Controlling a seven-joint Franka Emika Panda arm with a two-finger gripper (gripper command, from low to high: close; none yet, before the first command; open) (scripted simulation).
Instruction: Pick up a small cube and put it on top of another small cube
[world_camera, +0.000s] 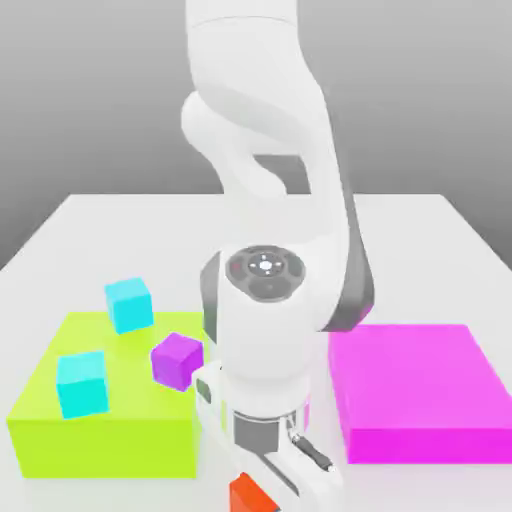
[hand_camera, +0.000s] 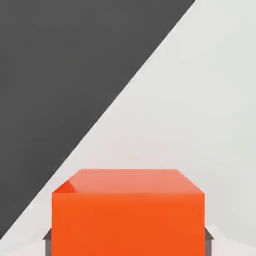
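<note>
The small orange-red cube (world_camera: 243, 496) sits low at the front edge of the exterior view, under my hand. My gripper (world_camera: 268, 482) hangs straight down over it, shut on it. In the hand view the orange-red cube (hand_camera: 128, 215) lies between the grey fingertips (hand_camera: 48, 236), which touch its two sides. Two cyan cubes rest on a lime-green block (world_camera: 110, 425) at the exterior view's left: one (world_camera: 129, 304) near its back edge, the other (world_camera: 82, 383) nearer the front.
A purple cube (world_camera: 177, 359) stands on the lime-green block's right side, close to my arm. A flat magenta block (world_camera: 415, 390) lies at the exterior view's right. The white table's edge (hand_camera: 107, 122) runs diagonally close to the held cube, with dark floor beyond.
</note>
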